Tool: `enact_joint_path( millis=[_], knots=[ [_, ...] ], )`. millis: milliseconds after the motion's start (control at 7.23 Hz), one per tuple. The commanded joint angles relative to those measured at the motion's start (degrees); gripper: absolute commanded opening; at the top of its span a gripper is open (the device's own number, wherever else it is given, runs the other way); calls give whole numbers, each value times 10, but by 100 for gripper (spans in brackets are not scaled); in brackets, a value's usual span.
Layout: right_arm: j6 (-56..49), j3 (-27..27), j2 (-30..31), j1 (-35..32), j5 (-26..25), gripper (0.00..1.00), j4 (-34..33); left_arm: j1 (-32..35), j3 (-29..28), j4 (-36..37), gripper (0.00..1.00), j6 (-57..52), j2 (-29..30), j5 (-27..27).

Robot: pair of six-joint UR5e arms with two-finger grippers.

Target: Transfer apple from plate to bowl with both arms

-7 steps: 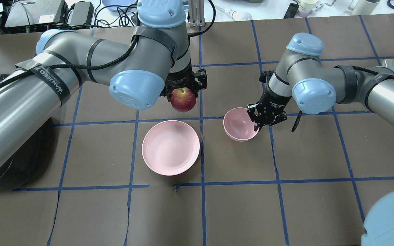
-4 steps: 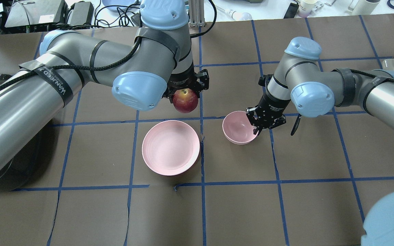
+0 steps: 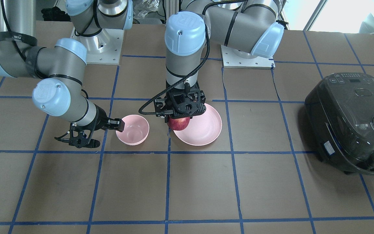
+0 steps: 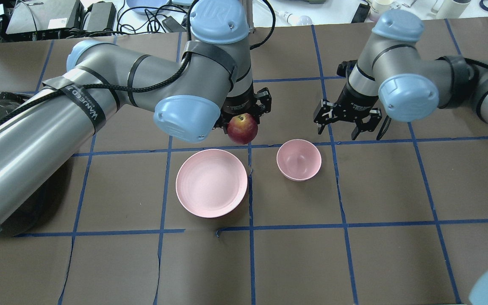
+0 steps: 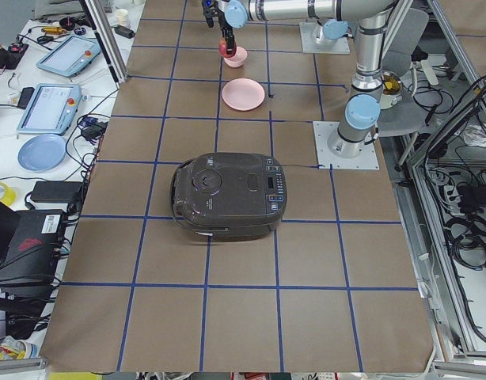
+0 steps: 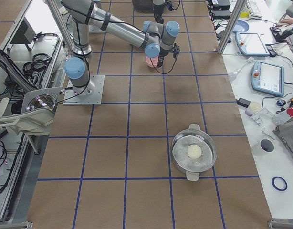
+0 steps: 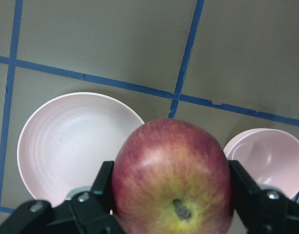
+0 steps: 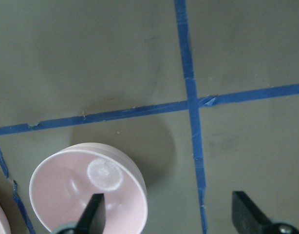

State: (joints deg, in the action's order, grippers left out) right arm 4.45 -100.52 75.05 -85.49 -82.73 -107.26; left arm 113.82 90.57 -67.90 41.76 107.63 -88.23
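Plate (image 4: 193,186) lies bare on the table (image 4: 295,262), so I judge the pickup done. The bowl (image 4: 299,160), near it, holds nothing yet; the carry across and the drop are left. The apple (image 4: 242,128) hangs in the air beyond the gap between those 2, clamped in the left gripper (image 7: 171,195). The right gripper (image 4: 340,127) gapes wide, holding nothing, beyond the bowl. 1 second ago it sat at the bowl's rim; it has since drawn off, and the apple has edged toward the bowl.
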Motion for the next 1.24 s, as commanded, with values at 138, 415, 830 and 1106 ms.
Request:
enact_joint_path(
  millis=[138,415,830,1106],
  knots=[
    [-50,99,52,66,-56,100,139,60,-4,103,0,173,67,30],
    [-52,108,84,66,-53,100,144,92,-12,138,0,203,108,30],
    [-45,108,105,66,-90,100,145,102,-4,144,0,202,129,31],
    [-43,108,119,66,-83,100,140,102,-4,145,32,204,135,29]
  ],
)
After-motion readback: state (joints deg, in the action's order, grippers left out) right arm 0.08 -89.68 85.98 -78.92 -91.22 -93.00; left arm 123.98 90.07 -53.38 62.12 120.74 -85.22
